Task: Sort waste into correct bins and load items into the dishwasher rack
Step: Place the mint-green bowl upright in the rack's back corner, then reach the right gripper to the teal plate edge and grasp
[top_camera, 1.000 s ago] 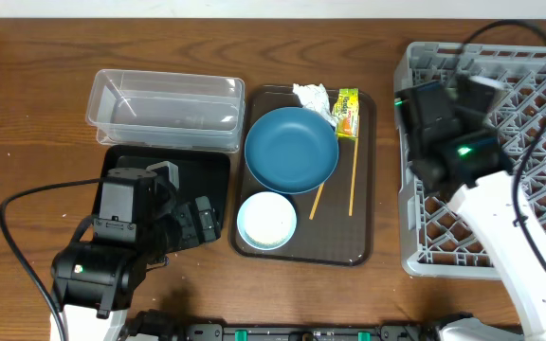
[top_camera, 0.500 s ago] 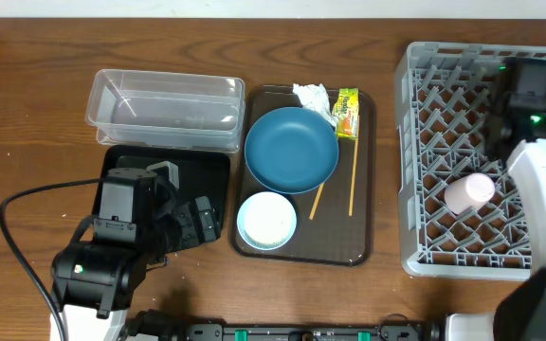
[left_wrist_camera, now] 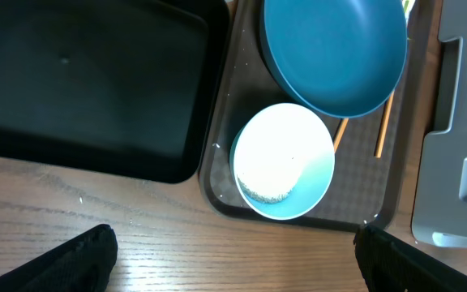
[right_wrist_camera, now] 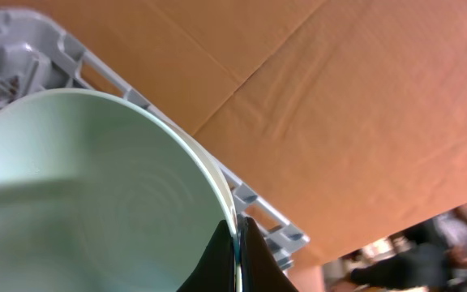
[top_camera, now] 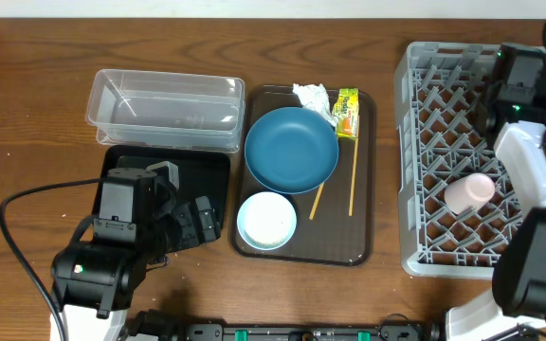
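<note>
Left claw (left_wrist_camera: 235,243): I am holding it wide apart over the wooden table (left_wrist_camera: 96,211), gripping nothing, near the front edge of the brown tray (top_camera: 339,237).
Right claw (right_wrist_camera: 235,235): I am pinching the rim of the pale green bowl (right_wrist_camera: 96,203) between my 2 dark fingers (right_wrist_camera: 215,261), beside the rack's grey wall.
Rack (top_camera: 444,123): it is sitting at the right of the table, with the pink cup (top_camera: 469,192) lying on its side in the lattice.
Tray load: it is carrying the blue dish (top_camera: 290,149), the white bowl (top_camera: 266,220) just in front of the dish, and 2 chopsticks (top_camera: 353,185), one of them lying partly under the dish.
Rice (left_wrist_camera: 267,193): the grains are lying inside the white bowl.
Other waste: the tissue (top_camera: 312,96) and the wrapper (top_camera: 348,112) are lying side by side at the tray's far edge.
Bins: the clear tub (top_camera: 164,106) is standing left of the tray, with the black container (top_camera: 202,170) just in front of it.
</note>
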Motion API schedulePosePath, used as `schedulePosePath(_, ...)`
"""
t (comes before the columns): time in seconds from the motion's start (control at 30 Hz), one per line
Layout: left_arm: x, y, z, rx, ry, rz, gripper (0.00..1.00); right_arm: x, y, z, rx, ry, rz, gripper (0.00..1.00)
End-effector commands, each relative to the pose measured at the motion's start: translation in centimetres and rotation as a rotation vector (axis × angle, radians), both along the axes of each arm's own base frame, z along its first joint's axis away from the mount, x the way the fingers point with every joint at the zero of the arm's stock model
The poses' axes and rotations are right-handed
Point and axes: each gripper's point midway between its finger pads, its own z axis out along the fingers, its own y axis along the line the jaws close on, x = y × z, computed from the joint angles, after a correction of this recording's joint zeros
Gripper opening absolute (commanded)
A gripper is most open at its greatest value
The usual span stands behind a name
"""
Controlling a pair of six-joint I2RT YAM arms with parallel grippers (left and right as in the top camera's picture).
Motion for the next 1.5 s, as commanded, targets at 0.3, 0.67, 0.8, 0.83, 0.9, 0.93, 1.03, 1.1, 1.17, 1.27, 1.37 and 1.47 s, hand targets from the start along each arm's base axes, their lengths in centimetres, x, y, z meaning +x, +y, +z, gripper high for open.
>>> schedulePosePath(0.3, 0.1, 0.1, 0.5, 0.011, -0.016, -0.004, 0.96, 2.8, 3.5, -4.7, -0.048, 0.336, 0.086, 0.01)
schedulePosePath(0.67, 0.1, 0.1, 0.5, 0.011, -0.016, -0.004, 0.96, 6.7, 10.4, -6.8, -0.031, 0.51, 0.361, 0.07)
schedulePosePath(0.8, 0.1, 0.1, 0.5, 0.011, -0.016, -0.004, 0.96, 7.3, 12.3, -7.0, -0.034, 0.528, 0.417, 0.06)
schedulePosePath(0.83, 0.1, 0.1, 0.5, 0.011, -0.016, -0.004, 0.96, 7.3, 12.4, -7.0, -0.035, 0.53, 0.42, 0.06)
schedulePosePath(0.9, 0.1, 0.1, 0.5, 0.011, -0.016, -0.004, 0.96, 7.2, 12.5, -7.1, -0.035, 0.541, 0.422, 0.03)
schedulePosePath(0.93, 0.1, 0.1, 0.5, 0.011, -0.016, -0.004, 0.96, 7.1, 12.5, -7.2, -0.034, 0.55, 0.423, 0.02)
schedulePosePath(1.03, 0.1, 0.1, 0.5, 0.011, -0.016, -0.004, 0.96, 7.0, 12.5, -7.3, -0.034, 0.564, 0.421, 0.03)
schedulePosePath(1.1, 0.1, 0.1, 0.5, 0.011, -0.016, -0.004, 0.96, 6.9, 12.6, -6.9, -0.045, 0.557, 0.413, 0.18)
schedulePosePath(1.17, 0.1, 0.1, 0.5, 0.011, -0.016, -0.004, 0.96, 7.1, 13.2, -6.7, -0.05, 0.545, 0.424, 0.49)
schedulePosePath(1.27, 0.1, 0.1, 0.5, 0.011, -0.016, -0.004, 0.96, 7.4, 14.3, -6.4, -0.055, 0.532, 0.45, 0.69)
schedulePosePath(1.37, 0.1, 0.1, 0.5, 0.011, -0.016, -0.004, 0.96, 7.7, 15.5, -6.1, -0.063, 0.509, 0.476, 0.79)
schedulePosePath(1.47, 0.1, 0.1, 0.5, 0.011, -0.016, -0.004, 0.96, 8.2, 17.3, -5.6, -0.065, 0.486, 0.526, 0.83)
